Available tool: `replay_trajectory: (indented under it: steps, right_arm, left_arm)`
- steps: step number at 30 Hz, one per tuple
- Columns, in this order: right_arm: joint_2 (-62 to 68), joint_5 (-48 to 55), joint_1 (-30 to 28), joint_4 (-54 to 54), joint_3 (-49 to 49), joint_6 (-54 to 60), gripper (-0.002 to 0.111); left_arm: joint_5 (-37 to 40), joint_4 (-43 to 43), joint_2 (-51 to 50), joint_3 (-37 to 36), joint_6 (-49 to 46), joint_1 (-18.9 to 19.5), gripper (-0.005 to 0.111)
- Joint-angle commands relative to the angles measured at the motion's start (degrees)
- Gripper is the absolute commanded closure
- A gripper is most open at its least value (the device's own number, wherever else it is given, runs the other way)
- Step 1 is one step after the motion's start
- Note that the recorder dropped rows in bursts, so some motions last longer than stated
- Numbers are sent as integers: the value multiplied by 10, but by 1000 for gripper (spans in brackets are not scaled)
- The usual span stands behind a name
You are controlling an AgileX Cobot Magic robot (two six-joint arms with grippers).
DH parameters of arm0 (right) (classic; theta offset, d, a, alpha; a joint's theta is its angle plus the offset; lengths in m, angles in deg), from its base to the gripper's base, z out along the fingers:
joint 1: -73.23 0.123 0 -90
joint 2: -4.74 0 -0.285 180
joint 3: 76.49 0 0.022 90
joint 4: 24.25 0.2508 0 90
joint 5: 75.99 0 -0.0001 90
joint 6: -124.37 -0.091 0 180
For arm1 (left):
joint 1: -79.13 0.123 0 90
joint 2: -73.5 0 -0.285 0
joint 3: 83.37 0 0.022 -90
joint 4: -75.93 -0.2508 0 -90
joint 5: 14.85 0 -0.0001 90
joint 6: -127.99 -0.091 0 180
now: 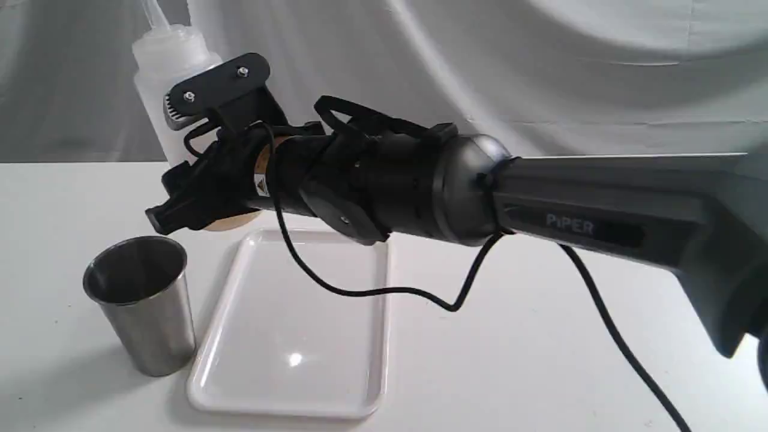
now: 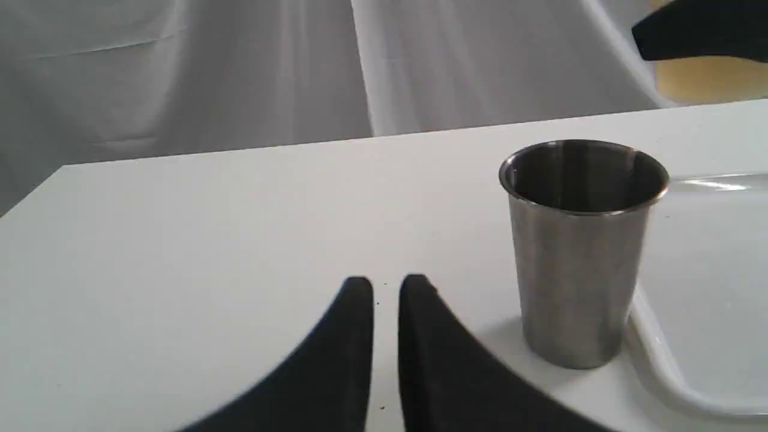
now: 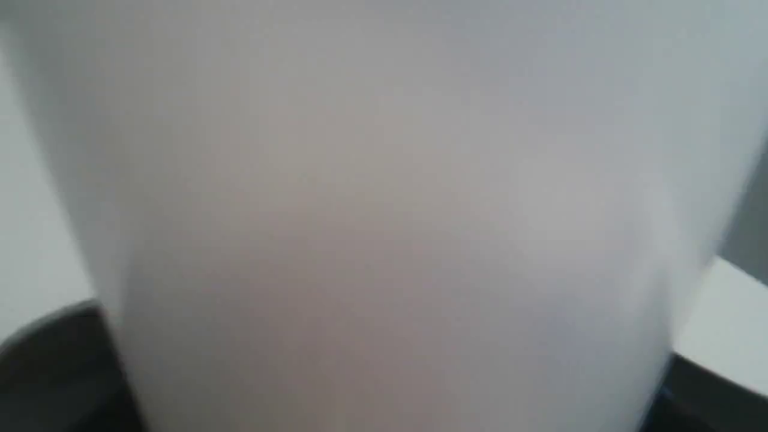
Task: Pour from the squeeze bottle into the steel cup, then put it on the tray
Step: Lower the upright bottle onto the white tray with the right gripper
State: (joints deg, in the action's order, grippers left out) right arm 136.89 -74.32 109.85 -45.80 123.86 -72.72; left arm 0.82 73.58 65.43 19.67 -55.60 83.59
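Note:
The squeeze bottle [image 1: 161, 72] is held off the table, tilted to the left, at the back left, its nozzle running out of the top of the exterior view. Orange-yellow liquid [image 1: 231, 222] shows at its base, just past the far edge of the tray [image 1: 336, 336]. My right gripper [image 1: 193, 150] reaches across and is shut on the bottle's body. Blurred bottle wall [image 3: 384, 210] fills the right wrist view, with a dark finger [image 3: 48, 372] at its side. The steel cup [image 1: 144, 306] stands upright left of the tray. My left gripper [image 2: 387, 285] hovers well above the table, back from the cup [image 2: 579, 252], shut and holding nothing.
A black cable [image 1: 384, 291] hangs from the right arm over the tray. The white table [image 1: 540, 360] extends to the right, and grey cloth [image 1: 540, 72] hangs behind it. In the left wrist view the tray's rim [image 2: 660, 366] nearly touches the cup's base.

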Motion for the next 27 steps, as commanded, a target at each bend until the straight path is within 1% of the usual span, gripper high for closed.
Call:
replay_trajectory:
  steps: [1, 4, 8, 10, 12, 16, 20, 27]
  right_arm:
    - [-8, -51, -1, 72, 4, 83, 108]
    - [-7, -104, -1, 91, -19, 121, 108]
    - [-7, -224, 0, 206, -73, 232, 108]
    - [-7, -285, 1, 233, -101, 252, 108]
    - [-7, -322, 1, 259, -120, 276, 108]
    - [-7, -361, 1, 326, -147, 324, 108]
    - [-7, -405, 1, 331, -180, 330, 108]
    - [-4, -407, 1, 331, -211, 330, 108]
  left_arm:
    - [-4, 0, 3, -3, 1, 2, 98]
    - [-4, 0, 3, -3, 1, 2, 98]
    - [-4, 0, 3, -3, 1, 2, 98]
    - [-4, 0, 3, -3, 1, 2, 98]
    - [-4, 0, 3, -3, 1, 2, 98]
    - [-4, 0, 3, -3, 1, 2, 98]
    - [-4, 0, 3, -3, 1, 2, 98]
    - [-4, 0, 3, -3, 1, 2, 98]
